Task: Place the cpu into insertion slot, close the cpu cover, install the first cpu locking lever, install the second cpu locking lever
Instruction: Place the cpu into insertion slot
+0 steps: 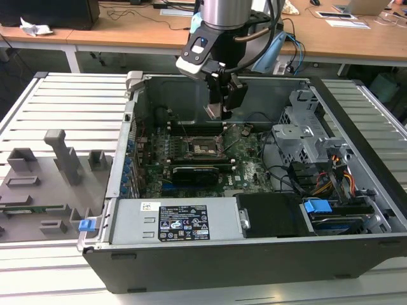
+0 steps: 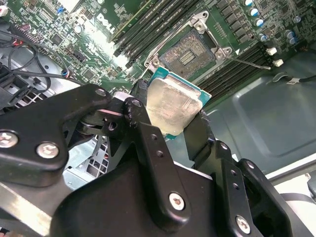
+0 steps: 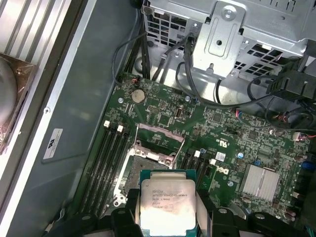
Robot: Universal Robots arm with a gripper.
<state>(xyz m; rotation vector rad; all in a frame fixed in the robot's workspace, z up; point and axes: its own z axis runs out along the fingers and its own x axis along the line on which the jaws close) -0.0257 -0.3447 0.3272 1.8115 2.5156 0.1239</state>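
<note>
The claw [image 2: 170,111] is clamped on the cpu [image 2: 174,102] by two opposite edges, holding it in the air over the green circuit board [image 2: 91,22] inside the open computer case [image 1: 191,270], near the uncovered insertion slot [image 2: 187,54] but not touching it

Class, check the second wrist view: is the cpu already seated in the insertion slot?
No: the gripper holds the cpu off the board, and the insertion slot lies bare.
</note>
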